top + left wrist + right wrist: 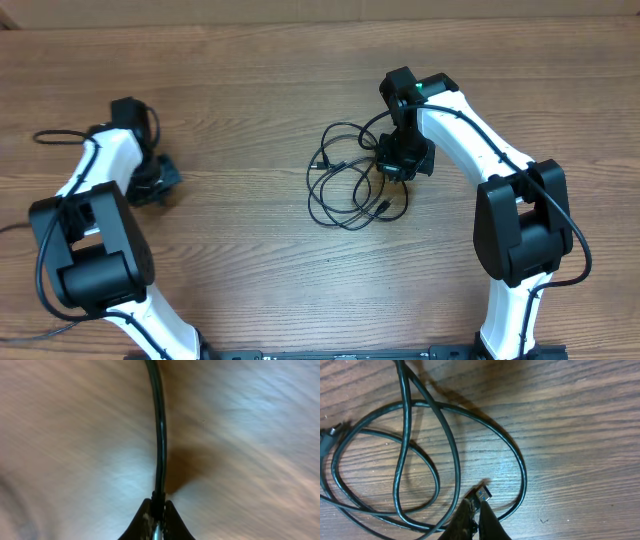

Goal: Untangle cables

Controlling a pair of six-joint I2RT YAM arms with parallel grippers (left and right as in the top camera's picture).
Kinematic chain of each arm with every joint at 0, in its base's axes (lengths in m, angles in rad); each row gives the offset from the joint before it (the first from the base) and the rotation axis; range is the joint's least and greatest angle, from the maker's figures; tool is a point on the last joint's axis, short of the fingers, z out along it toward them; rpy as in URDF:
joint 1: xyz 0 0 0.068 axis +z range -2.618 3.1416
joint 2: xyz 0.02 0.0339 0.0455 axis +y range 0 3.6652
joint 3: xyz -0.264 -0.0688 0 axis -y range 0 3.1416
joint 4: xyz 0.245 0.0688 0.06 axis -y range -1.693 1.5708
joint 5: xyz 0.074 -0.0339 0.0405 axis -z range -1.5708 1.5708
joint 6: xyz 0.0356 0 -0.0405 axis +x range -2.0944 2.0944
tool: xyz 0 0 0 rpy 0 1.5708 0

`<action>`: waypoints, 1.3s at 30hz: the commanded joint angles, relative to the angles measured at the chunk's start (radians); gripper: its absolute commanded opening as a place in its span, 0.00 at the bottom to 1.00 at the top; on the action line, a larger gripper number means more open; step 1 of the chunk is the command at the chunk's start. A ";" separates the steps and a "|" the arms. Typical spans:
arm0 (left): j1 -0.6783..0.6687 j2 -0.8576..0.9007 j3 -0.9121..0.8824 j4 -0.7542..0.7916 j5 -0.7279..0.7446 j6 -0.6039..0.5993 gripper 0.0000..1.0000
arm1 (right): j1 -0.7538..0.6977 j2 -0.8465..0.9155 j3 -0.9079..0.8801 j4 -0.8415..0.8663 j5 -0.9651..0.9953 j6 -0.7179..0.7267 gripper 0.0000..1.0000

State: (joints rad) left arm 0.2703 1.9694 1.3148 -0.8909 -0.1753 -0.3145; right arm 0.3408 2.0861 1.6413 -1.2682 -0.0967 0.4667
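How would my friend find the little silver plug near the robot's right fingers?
On the wooden table, find the loose tangle of black cables in the middle. The right gripper sits at its right edge. The silver plug lies on the table near its shut fingertips, inside the biggest loop, not far left like the other plug.

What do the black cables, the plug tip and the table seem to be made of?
The cables: probably a rubber or soft plastic sheath, smooth and slightly glossy; they bend in loose loops and catch light. The plug tip: looks like metal, greyish with a shine. The table: wood or wood-look laminate, brown with dark grain lines; which, I cannot tell.
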 commanded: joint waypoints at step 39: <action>-0.416 -0.004 0.387 -0.154 0.334 0.241 0.84 | -0.103 -0.027 0.001 -0.072 -0.024 0.015 0.52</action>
State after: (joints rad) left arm -0.0917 1.9694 1.6432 -1.0378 0.1432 -0.1020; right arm 0.3019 2.0861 1.6413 -1.3289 -0.1062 0.4683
